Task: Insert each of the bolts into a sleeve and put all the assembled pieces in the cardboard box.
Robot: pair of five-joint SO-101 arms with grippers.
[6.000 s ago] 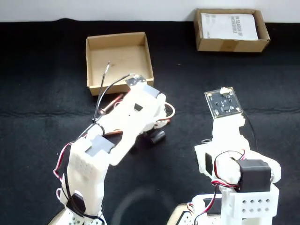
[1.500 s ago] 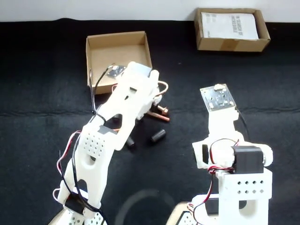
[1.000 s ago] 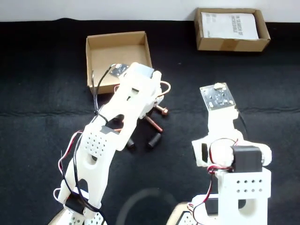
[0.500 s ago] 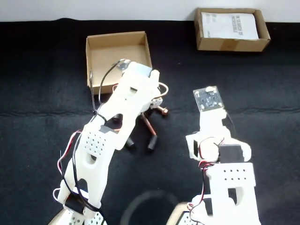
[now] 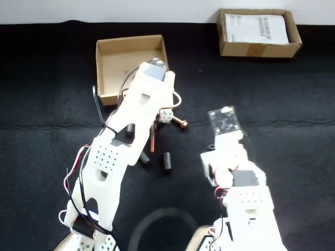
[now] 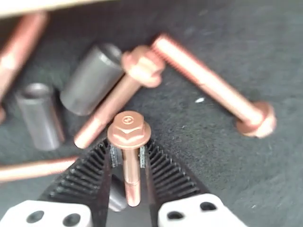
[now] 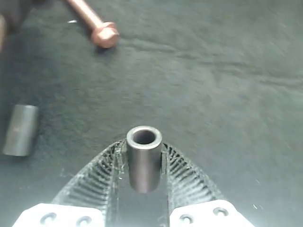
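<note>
On the desk [image 5: 293, 104], the cardboard box [image 5: 118, 57] is set near the left hand [image 6: 128, 146], which is clamped on a bolt [image 6: 129, 130] just below its head. A sleeve [image 7: 143, 163] is gripped at mid-body by the right hand [image 7: 143, 147]. Both parts are judged stiff, smooth and slippery, so they are best held at shank and mid-wall.

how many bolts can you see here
5 bolts: one held in the left end effector, two on the black mat beyond it, two more partly cut off. Others may be hidden under the arm.
</note>
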